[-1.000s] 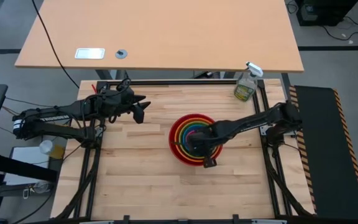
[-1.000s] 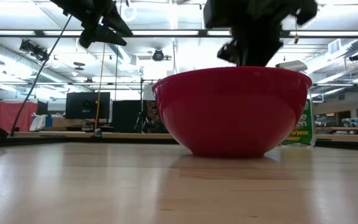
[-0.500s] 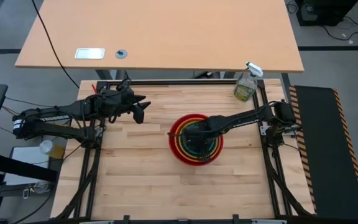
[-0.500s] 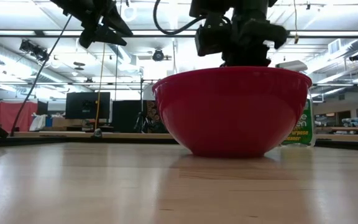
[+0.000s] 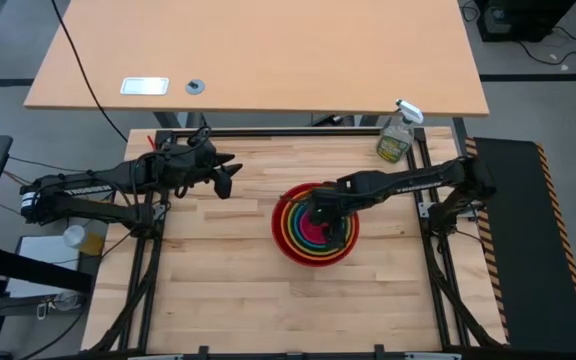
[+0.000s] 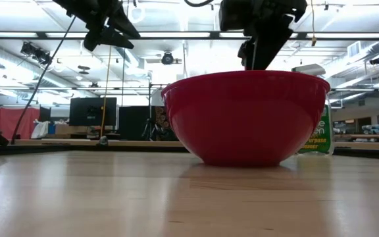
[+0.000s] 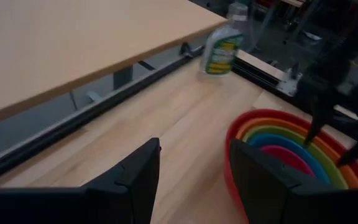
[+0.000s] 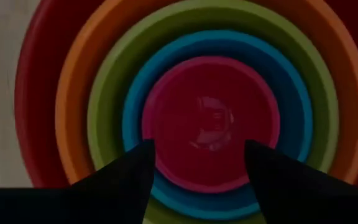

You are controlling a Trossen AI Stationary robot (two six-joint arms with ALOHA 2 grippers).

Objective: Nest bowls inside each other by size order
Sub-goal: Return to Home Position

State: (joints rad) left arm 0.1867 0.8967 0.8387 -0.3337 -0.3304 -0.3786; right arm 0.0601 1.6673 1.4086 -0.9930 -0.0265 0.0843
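Five bowls sit nested on the table right of centre: red [image 5: 280, 228] outermost, then orange [image 8: 67, 106], lime green [image 8: 104, 93], blue [image 8: 135, 93], and pink [image 8: 210, 118] in the middle. The red bowl [image 6: 245, 118] rests on its base. My right gripper [image 8: 197, 180] hangs open just above the stack [image 5: 324, 210], a finger on either side of the pink bowl's near rim. My left gripper [image 5: 230, 178] waits open [image 7: 194, 180] above the table's far left, off to the left of the stack.
A clear spray bottle [image 5: 396, 135] stands at the table's far right corner. A larger desk [image 5: 258, 60] lies beyond the far edge. Bare wooden tabletop [image 5: 218, 290] spreads to the left of the bowls and on their near side.
My right gripper has opened and risen out of the stack, drawing back from its near side toward the far edge. The pink bowl, covered before, now lies in the blue one.
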